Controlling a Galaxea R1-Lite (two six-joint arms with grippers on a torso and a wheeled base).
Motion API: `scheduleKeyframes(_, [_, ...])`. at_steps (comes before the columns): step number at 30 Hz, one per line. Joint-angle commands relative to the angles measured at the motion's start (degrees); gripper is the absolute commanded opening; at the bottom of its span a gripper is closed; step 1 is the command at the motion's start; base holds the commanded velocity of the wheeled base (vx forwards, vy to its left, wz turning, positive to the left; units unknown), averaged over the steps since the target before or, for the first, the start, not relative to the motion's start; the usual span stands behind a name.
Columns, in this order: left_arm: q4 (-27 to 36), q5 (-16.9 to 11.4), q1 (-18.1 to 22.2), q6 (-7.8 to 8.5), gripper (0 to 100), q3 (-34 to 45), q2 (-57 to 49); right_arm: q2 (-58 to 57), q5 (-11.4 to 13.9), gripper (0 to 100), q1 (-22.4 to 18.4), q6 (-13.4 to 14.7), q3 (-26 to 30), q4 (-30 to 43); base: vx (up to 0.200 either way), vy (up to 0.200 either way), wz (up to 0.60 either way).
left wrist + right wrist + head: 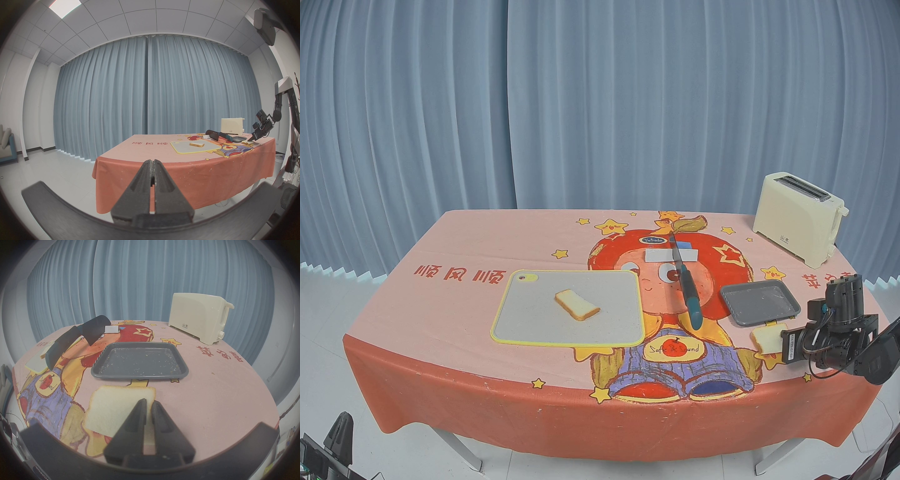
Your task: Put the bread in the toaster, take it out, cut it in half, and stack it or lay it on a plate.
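Right claw [148, 404] sits pressed together at the flat bread [767, 338] in the head view's lower right, just beside the tray [760, 302] near the surface [456, 312] edge, so it'll probably grip the slice instead of shoving it off; left claw [153, 162] is pressed together too.

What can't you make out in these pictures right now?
Toaster slot contents: head view, hidden by its own walls.
Near edge of the loose slice beside the tray: right wrist view, covered by the right gripper.
Other slice on the cutting board: left wrist view, too small for detail.
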Motion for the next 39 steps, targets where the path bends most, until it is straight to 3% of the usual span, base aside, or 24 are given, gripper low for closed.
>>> scheduleKeyframes(1, [0.0,0.0,0.0,-0.01,0,1.0,-0.1,-0.7,0.0,0,0.2,0.1,-0.1,0.2,0.000,0.000,0.00])
scheduleKeyframes(15, [0.0,0.0,0.0,-0.01,0,1.0,-0.1,-10.6,0.0,0,3.8,0.9,-0.3,0.2,0.000,0.000,0.00])
scheduleKeyframes(27, [0.0,0.0,0.0,-0.01,0,1.0,-0.1,-3.7,0.4,0,1.5,1.4,-11.6,0.3,0.000,0.000,0.00])
scheduleKeyframes(39, [0.0,0.0,0.0,-0.01,0,1.0,-0.1,6.9,0.6,0,-0.6,1.1,-18.0,0.2,0.000,0.000,0.00])
